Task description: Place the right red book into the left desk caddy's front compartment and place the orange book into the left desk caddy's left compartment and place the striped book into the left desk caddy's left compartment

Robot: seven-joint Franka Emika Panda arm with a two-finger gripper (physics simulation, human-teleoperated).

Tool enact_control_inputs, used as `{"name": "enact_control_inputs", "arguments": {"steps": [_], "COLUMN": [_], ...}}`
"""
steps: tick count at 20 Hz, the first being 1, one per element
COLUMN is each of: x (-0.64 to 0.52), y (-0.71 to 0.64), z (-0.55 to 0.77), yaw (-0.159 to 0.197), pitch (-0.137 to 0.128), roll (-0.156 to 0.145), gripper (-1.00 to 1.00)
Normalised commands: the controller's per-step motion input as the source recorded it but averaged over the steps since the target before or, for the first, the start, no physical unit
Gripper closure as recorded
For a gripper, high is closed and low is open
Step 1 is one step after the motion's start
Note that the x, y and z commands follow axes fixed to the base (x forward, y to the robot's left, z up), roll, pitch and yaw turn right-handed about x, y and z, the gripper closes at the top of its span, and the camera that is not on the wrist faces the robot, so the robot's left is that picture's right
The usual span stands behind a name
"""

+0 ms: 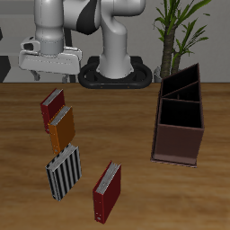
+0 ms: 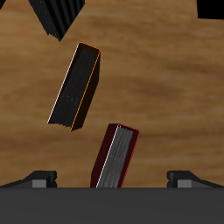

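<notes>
The right red book (image 1: 52, 106), a dark maroon hardback, lies farthest back in a row of books, and it shows in the wrist view (image 2: 115, 157) too. Beside it, nearer the table's front edge, lie the orange book (image 1: 60, 128) (image 2: 74, 86) and then the striped book (image 1: 65, 171) (image 2: 57, 17). My gripper (image 1: 47, 72) (image 2: 112, 179) hangs open above the back end of the right red book and holds nothing. The left desk caddy (image 1: 177, 144), a dark reddish-brown box with black-lined compartments, stands across the table from the books.
Another, slightly longer red book (image 1: 107, 191) lies near the table's front edge, beside the striped book. A potted plant (image 1: 184, 31) stands behind the caddy. The robot's base (image 1: 115, 72) sits at the back.
</notes>
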Motion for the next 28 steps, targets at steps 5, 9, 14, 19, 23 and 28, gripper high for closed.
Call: {"name": "enact_control_inputs", "arguments": {"steps": [5,9,14,19,23,28], "x": [0.04,0.01,0.0,0.03,0.0,0.04], "y": [-0.12,-0.01,-0.06,-0.07,-0.06,0.03], "z": [-0.26,-0.14,-0.18,-0.2,-0.18,-0.15], "yaw": [-0.024,-0.005,-0.014,0.0,-0.017,0.011], "pitch": [0.015,-0.007,-0.01,0.013,0.013,0.01], "roll": [-0.012,0.012,-0.002,0.0,-0.012,0.011], "gripper": [-1.0,-1.0,-1.0,-1.0,-1.0,-1.0]}}
